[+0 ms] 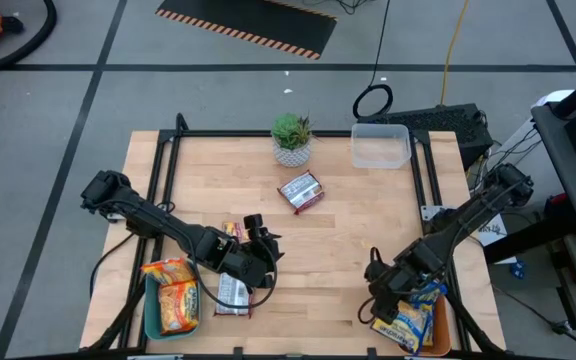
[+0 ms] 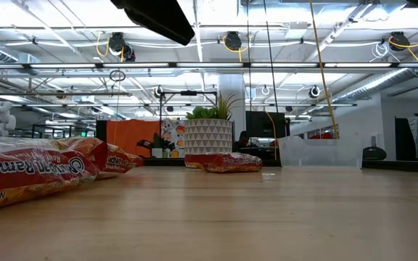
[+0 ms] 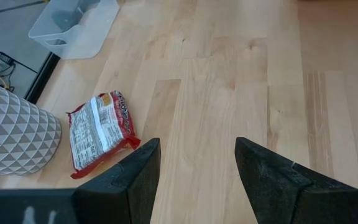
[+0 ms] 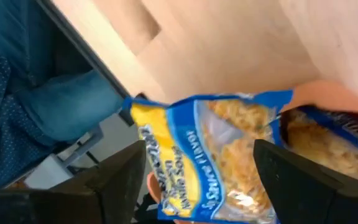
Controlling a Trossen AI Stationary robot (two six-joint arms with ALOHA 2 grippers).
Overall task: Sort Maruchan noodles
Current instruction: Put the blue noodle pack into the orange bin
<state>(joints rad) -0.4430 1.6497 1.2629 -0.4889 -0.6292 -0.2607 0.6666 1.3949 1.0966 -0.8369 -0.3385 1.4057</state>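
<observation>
My left gripper (image 1: 259,240) (image 3: 196,163) hangs open over bare wood near the table's middle, right of a teal tray (image 1: 151,312) holding two orange packets (image 1: 173,295). Two dark red packets (image 1: 232,290) lie beside that tray, partly under the left arm. Another dark red packet with a white label (image 1: 300,190) (image 3: 99,132) lies flat at mid-table. My right gripper (image 1: 383,292) (image 4: 201,155) is open above an orange tray (image 1: 446,335) at the near right corner. Its fingers stand on either side of a yellow-and-blue packet (image 4: 216,158) lying there on another packet (image 4: 328,134).
A potted plant in a white patterned pot (image 1: 291,140) (image 3: 11,134) and a clear plastic tub (image 1: 380,145) (image 3: 73,25) stand along the far edge. Bare wood lies between the two arms. A person's denim-clad leg (image 4: 61,106) shows beyond the table's near edge.
</observation>
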